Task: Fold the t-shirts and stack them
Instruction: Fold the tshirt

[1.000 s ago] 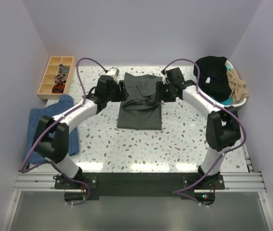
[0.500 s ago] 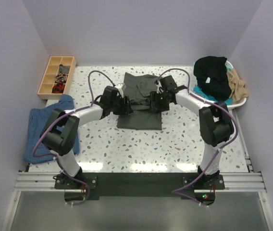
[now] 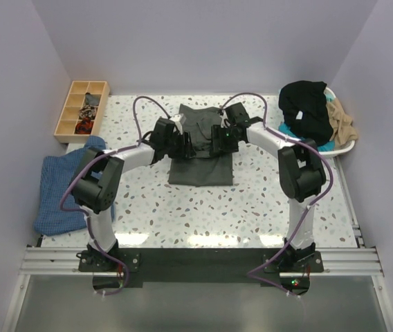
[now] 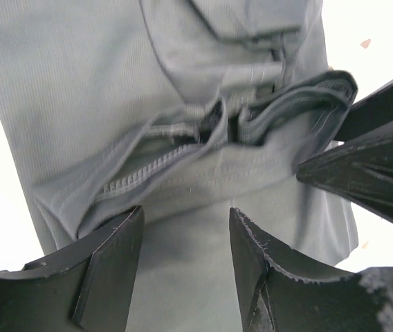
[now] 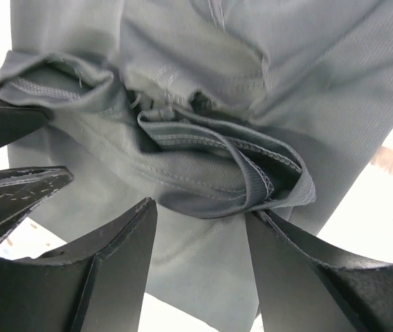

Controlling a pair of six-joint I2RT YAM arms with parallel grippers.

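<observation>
A dark charcoal-grey t-shirt (image 3: 200,168) lies partly folded in the middle of the table, with a bunched ridge of hems (image 4: 252,124) across it. My left gripper (image 3: 187,144) and right gripper (image 3: 214,141) hover close together over that ridge, facing each other. In the left wrist view my left gripper (image 4: 186,211) is open with folded cloth just ahead of its fingers. My right gripper (image 5: 200,207) is also open, and a rolled hem fold (image 5: 252,180) lies just ahead of its right finger (image 5: 307,277). More t-shirts, black (image 3: 306,105), tan (image 3: 342,122) and teal (image 3: 290,131), are heaped at the far right.
A white basket (image 3: 345,147) holds the heap at the right edge. A wooden compartment tray (image 3: 80,109) with small items stands far left. A blue knitted cloth (image 3: 68,185) lies at the left table edge. Purple cables arch over both arms.
Both grippers have moved inward from the shirt's left and right sides to its middle and now stand close together. The shirt's bunched ridge was already there.
</observation>
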